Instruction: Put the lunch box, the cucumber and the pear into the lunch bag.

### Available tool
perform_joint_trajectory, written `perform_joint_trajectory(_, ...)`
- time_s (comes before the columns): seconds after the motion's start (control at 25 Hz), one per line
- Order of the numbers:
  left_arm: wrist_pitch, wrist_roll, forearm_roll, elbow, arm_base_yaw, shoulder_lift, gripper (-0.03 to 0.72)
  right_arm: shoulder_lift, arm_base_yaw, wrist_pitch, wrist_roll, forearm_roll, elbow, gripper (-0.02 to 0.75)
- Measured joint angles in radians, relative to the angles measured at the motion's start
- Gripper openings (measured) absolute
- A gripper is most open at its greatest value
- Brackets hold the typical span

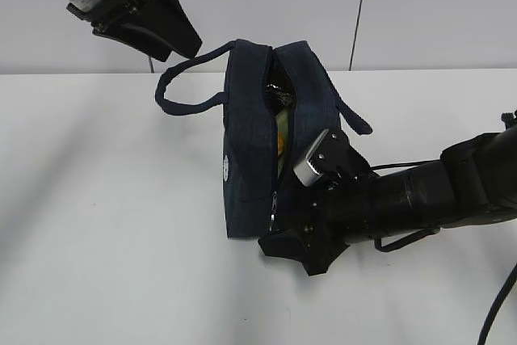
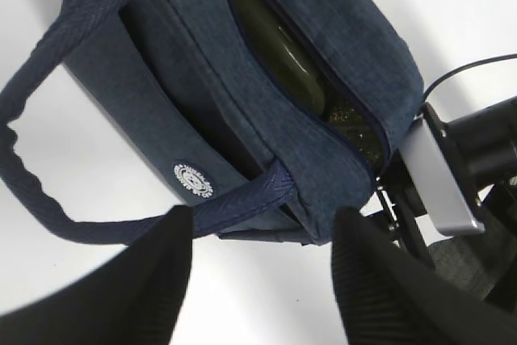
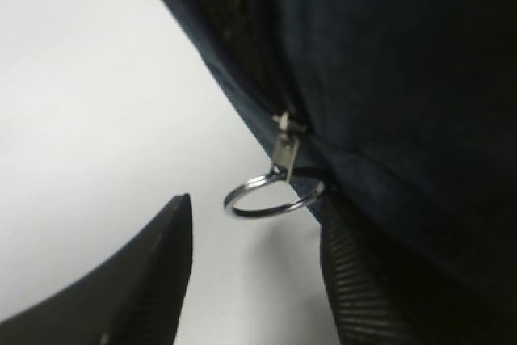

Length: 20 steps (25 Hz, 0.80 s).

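Note:
The navy lunch bag (image 1: 246, 143) stands on the white table with its top zipper open. The dark green cucumber (image 2: 283, 54) lies inside the opening. A pale green strip, the lunch box (image 1: 284, 128) lid, and a small orange patch, the pear (image 1: 279, 149), show in the slit. My left gripper (image 1: 182, 48) is open and empty, raised above and left of the bag; it also shows in the left wrist view (image 2: 262, 280). My right gripper (image 3: 254, 272) is open at the bag's near end, with the metal ring pull (image 3: 271, 195) just ahead between its fingers, not gripped.
One loop handle (image 1: 182, 86) sticks out to the left and the other (image 1: 351, 115) to the right. The white round logo (image 2: 192, 181) faces the left wrist camera. The right arm (image 1: 420, 191) lies low across the table on the right. A back wall stands behind.

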Motion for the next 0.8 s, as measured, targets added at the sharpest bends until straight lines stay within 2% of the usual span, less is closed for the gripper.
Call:
perform_joint_trajectory(0.2, 0.004, 0.0, 0.0, 0.0, 0.0, 0.0, 0.393, 0.0, 0.0, 0.006, 0.0, 0.0, 0.0, 0.445)
perform_joint_trajectory(0.6, 0.008, 0.0, 0.007, 0.0, 0.0, 0.0, 0.393, 0.002, 0.0, 0.049, 0.0, 0.0, 0.0, 0.451)
perform_joint_trajectory(0.68, 0.008, 0.0, 0.007, 0.0, 0.0, 0.0, 0.393, 0.002, 0.0, 0.033, 0.0, 0.0, 0.0, 0.439)
perform_joint_trajectory(0.8, 0.01, 0.0, 0.007, 0.0, 0.0, 0.0, 0.393, 0.002, 0.0, 0.013, 0.0, 0.0, 0.0, 0.355)
